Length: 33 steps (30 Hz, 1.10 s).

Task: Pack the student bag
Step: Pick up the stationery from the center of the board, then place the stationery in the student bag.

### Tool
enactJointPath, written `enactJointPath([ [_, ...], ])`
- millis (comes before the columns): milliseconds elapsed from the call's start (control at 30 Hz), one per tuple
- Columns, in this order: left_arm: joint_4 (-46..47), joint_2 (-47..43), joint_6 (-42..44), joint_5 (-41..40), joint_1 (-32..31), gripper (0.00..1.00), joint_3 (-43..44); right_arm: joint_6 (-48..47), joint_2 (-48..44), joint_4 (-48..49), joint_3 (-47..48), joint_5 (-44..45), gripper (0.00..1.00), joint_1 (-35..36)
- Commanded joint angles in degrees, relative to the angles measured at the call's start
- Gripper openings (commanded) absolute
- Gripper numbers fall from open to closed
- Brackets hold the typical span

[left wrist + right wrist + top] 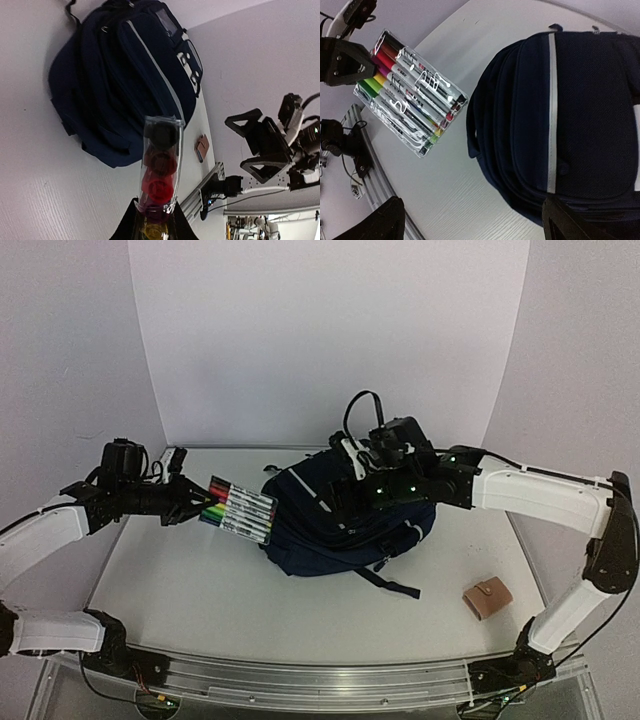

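Grasps the marker pack (242, 510) in the left gripper (195, 502) just left of the backpack (340, 530) at mid-table, spreads the right gripper (362, 462) released above it, apparently leaves everything, wallet (487, 598) included, unpacked.

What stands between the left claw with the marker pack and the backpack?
Nothing visible. The left claw holds the marker pack beside the backpack, with only table between. The right claw hangs open above the backpack.
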Motion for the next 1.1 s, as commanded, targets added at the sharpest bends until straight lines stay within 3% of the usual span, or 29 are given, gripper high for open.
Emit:
enactJointPath([
  [0, -4.1, -2.31, -2.7, -4.61, 7.62, 0.0, 2.32, -4.32, 6.26, -3.26, 9.73, 21.45, 0.93, 3.42],
  [367, 3.48, -5.05, -10.03, -8.02, 10.51, 0.0, -3.77, -10.14, 26.31, -6.01, 26.94, 34.54, 0.8, 5.81],
  [467, 3.05, -6.38, -10.2, -8.42, 10.5, 0.0, -5.06, -10.78, 30.58, -6.69, 28.67, 39.38, 0.81, 5.75],
  [633, 5.88, -7.92, -10.29, -4.88, 10.55, 0.0, -6.85, -11.94, 35.95, -7.83, 30.29, 44.62, 0.72, 5.76],
  [700, 6.73, -7.91, -10.34, -3.45, 10.52, 0.0, -6.84, -12.05, 37.05, -7.87, 30.66, 44.77, 0.61, 5.78],
  [800, 7.39, -7.69, -10.83, -2.14, 10.42, 0.0, -6.82, -10.62, 37.74, -7.87, 31.74, 45.72, 0.26, 5.8],
  [900, 9.43, -7.44, -12.61, -1.05, 10.04, 0.0, -7.3, -8.05, 35.6, -7.86, 32.34, 45.35, 0.04, 5.76],
  [1067, 12.92, -6.4, -14.97, -2.55, 7.06, 0.0, -7.26, -3.33, 29.0, -7.25, 33.0, 43.42, 0.0, 5.37],
])
